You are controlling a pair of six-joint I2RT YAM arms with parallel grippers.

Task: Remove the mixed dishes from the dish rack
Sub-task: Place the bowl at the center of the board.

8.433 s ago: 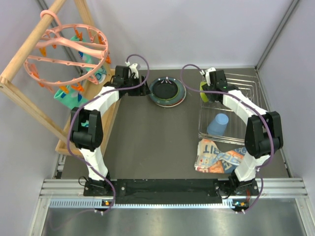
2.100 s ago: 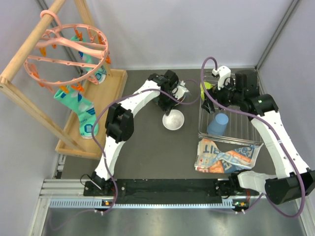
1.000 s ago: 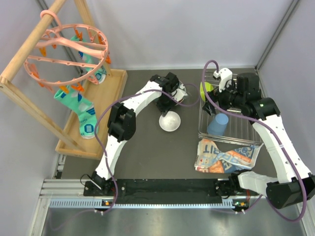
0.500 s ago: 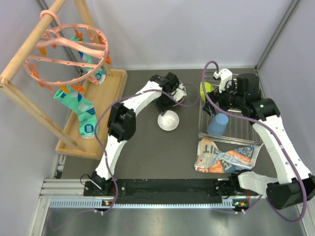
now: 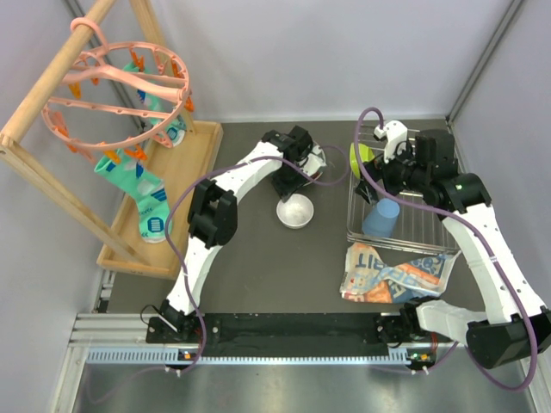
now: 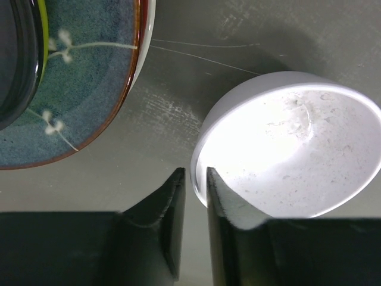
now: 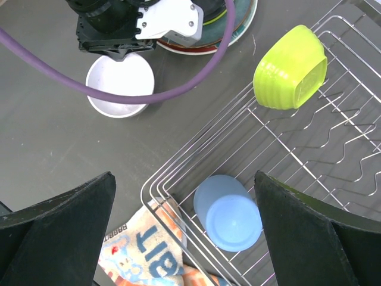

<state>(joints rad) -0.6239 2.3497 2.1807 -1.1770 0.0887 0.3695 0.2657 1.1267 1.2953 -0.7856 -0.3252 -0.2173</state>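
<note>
The smooth white bowl (image 6: 292, 149) rests on the matte grey table (image 6: 238, 36) mid-frame, my left end effector (image 6: 195, 179) barely parted at its rim, holding nothing; my wide-open, empty right end effector (image 7: 184, 179) should next take the round blue cup (image 7: 228, 213) or ribbed lime bowl (image 7: 290, 67) from the wire rack (image 7: 333, 149) at right.

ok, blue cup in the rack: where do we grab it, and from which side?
Take the cup by its side wall, coming straight down from above. It looks mouth down with the closed base up, so there is no rim to pinch. It sits near the near left corner of the rack, so turn the jaws so that neither one lands against the wire walls.
</note>
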